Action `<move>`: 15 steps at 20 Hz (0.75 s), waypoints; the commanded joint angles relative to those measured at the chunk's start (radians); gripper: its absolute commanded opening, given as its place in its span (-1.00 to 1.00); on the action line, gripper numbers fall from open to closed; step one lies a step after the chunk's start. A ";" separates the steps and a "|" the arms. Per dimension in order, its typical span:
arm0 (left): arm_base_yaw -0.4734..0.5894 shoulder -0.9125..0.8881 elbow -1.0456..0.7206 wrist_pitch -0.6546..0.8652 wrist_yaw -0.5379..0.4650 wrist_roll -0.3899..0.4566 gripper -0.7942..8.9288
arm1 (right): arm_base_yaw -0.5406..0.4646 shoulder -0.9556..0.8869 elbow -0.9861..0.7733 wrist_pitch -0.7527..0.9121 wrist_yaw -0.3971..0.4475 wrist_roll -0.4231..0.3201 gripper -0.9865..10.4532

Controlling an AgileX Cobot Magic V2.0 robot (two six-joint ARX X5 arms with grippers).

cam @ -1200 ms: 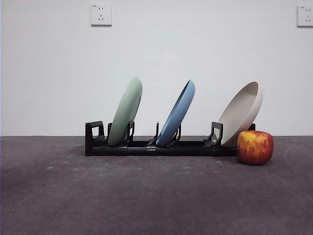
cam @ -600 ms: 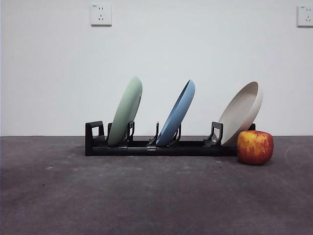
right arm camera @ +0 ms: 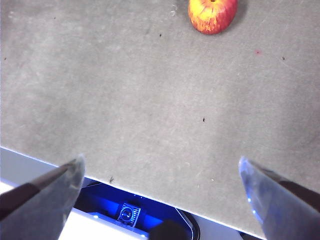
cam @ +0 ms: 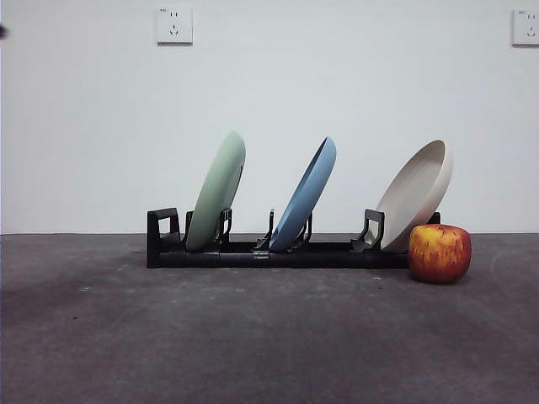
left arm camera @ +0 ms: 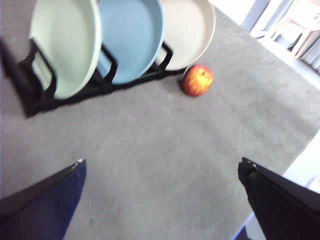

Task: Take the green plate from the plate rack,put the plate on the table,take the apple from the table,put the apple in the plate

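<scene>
Both grippers were spread wide and had nothing in them. The left gripper (left arm camera: 160,200) looked out over bare table toward the rack, well short of it, and its picture was blurry. The right gripper (right arm camera: 160,200) hung near the table's front edge, with the blocky red and yellow-streaked apple (right arm camera: 212,15) well ahead of it.

The relation that mattered, I'd say: the large round pale sage green plate (left arm camera: 65,47) lay ahead of the left jaws, in the end slot of the long low black plastic plate rack (cam: 253,254), farthest from the apple. It stood on edge, leaning, so its rim pointed up and a grab would have to come at that rim. Going by the wrist views, the left arm looked like the nearer one for it.

The rack held 3 plates: the green one, a round blue plate (cam: 305,198) in the middle, and a round beige plate (cam: 417,194) at the other end. The apple sat on the flat dark grey table (cam: 269,337) just beside the beige end, looking like it touched the rack.
</scene>
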 commanded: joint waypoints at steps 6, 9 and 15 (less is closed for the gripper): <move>-0.165 0.434 0.249 0.195 -0.171 -0.072 0.43 | 0.002 0.000 0.004 0.002 -0.001 0.006 0.38; -0.190 0.642 0.419 0.218 -0.182 -0.073 0.43 | 0.002 0.000 0.004 0.002 -0.001 0.006 0.38; -0.211 0.960 0.710 0.220 -0.244 -0.074 0.43 | 0.002 0.000 0.004 0.002 -0.001 0.007 0.38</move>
